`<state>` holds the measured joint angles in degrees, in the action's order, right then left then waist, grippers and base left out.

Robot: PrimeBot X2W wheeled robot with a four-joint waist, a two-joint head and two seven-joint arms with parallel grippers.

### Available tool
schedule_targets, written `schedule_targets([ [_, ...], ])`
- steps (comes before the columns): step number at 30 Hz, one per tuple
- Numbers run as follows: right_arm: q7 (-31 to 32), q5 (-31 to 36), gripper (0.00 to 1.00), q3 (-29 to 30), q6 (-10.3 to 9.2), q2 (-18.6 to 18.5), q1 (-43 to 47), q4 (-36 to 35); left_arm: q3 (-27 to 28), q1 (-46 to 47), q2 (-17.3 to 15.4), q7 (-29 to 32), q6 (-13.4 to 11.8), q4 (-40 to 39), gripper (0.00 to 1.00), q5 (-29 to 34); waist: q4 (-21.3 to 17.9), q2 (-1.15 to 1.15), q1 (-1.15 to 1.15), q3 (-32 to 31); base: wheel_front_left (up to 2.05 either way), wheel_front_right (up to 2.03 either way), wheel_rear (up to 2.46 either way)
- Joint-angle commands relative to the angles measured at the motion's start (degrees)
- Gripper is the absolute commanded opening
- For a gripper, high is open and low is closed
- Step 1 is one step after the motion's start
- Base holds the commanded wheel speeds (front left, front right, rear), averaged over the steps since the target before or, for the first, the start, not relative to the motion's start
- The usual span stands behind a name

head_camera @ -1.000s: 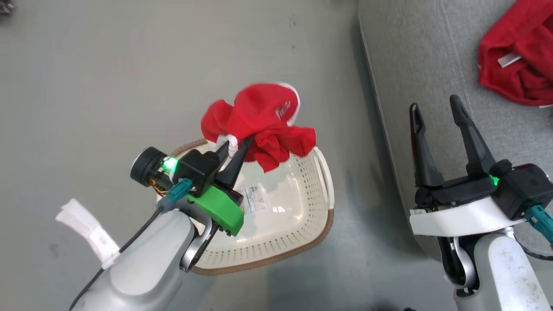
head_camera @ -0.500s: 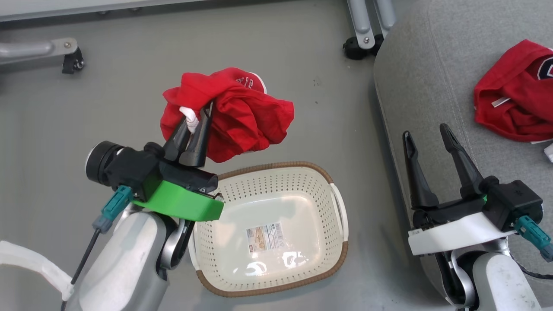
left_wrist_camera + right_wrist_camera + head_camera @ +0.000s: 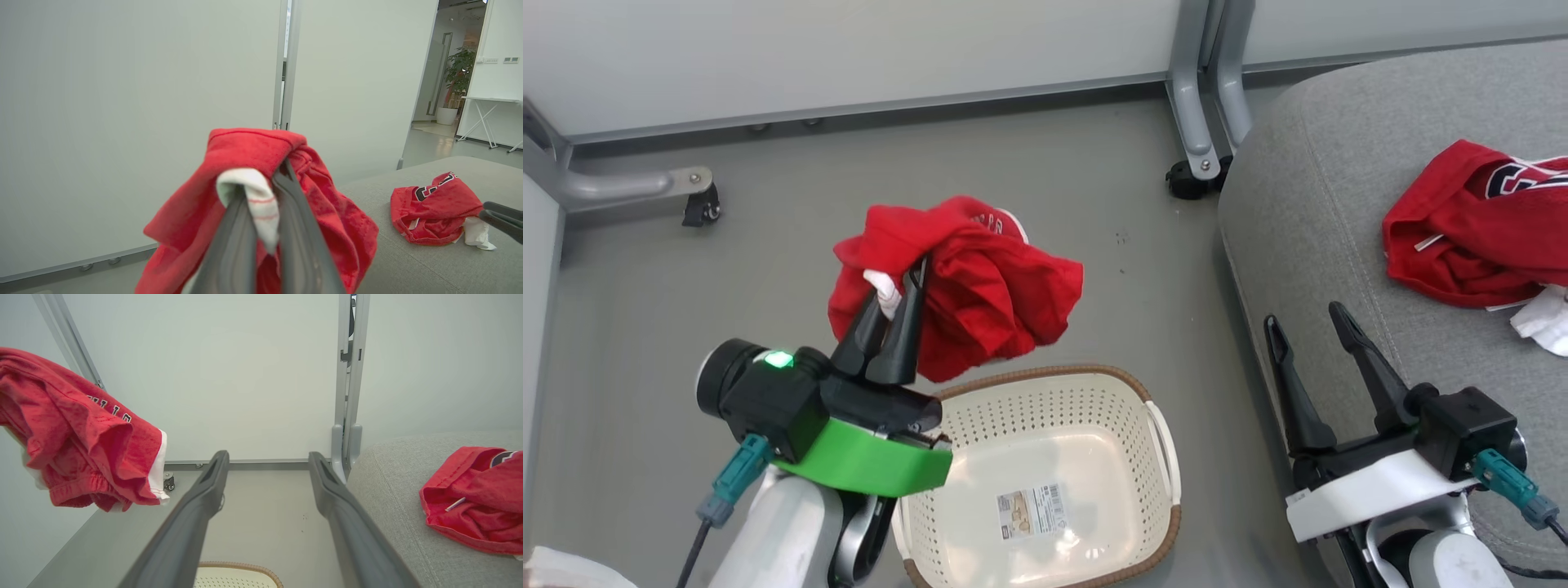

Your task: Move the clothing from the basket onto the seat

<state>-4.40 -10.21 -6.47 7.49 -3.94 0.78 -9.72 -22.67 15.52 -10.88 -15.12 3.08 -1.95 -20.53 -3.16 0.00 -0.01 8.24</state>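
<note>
Head view, as you had it: your left gripper [image 3: 900, 278] was pinched on a white-trimmed fold of one red garment [image 3: 992, 294]. That garment hung bunched above the floor [image 3: 686, 278], just past the far rim of the basket [image 3: 1054, 371] and well apart from the seat [image 3: 1307, 212]. A paper label [image 3: 1031, 511] lay inside the basket. The basket's near edge was cut off by the frame, and its left side was hidden behind your left wrist. A second red garment [image 3: 1462, 237] lay crumpled on the seat, cut off at the right edge. A small white scrap [image 3: 1539, 322] touched it, and you could not have told what it was. Your right gripper [image 3: 1303, 318] showed against the seat's left edge, fingers spread and holding nothing.

Left wrist view: the two fingers were pressed together on the white trim, and red cloth draped around them hid their tips. The dark lettering on the garment on the seat was too small to read.

Right wrist view: your spread fingers framed the pale wall, the floor below it and the basket's rim. The held garment showed at the left, partly out of frame, with its print only partly legible.
</note>
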Motion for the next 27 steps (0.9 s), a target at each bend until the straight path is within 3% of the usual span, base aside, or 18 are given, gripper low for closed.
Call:
schedule_targets([
  [1, 0.3, -0.1, 1.00, -0.2, 0.00, -0.1, 1.2, -0.3, 0.0, -1.5, 0.3, 0.0, 0.5, -0.5, 0.00, 0.6, -0.5, 0.00, 0.01, -1.8, 0.00, 0.00, 0.00],
  [27, 1.7, -2.2, 1.00, -1.8, 0.00, -0.1, 3.7, -0.1, -0.1, -7.2, 2.3, 0.0, 1.0, -1.1, 0.00, 1.7, -0.4, 0.00, 0.01, -6.3, 0.00, 0.00, 0.00],
])
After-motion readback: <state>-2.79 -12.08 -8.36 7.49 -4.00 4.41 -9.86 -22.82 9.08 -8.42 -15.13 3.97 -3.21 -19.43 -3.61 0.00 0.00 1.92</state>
